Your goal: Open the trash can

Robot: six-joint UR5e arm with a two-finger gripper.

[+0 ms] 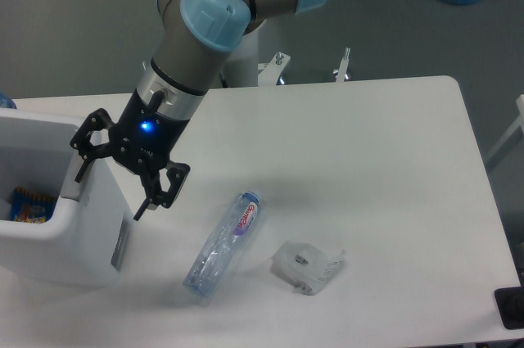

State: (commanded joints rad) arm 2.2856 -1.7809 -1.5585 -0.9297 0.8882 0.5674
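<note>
- Arm reaching down-left from upper centre, wrist tilted, blue status light lit.
- Gripper (110,178) open, black fingers (155,192) spread wide apart, holding nothing, pointing downward-left.
</note>
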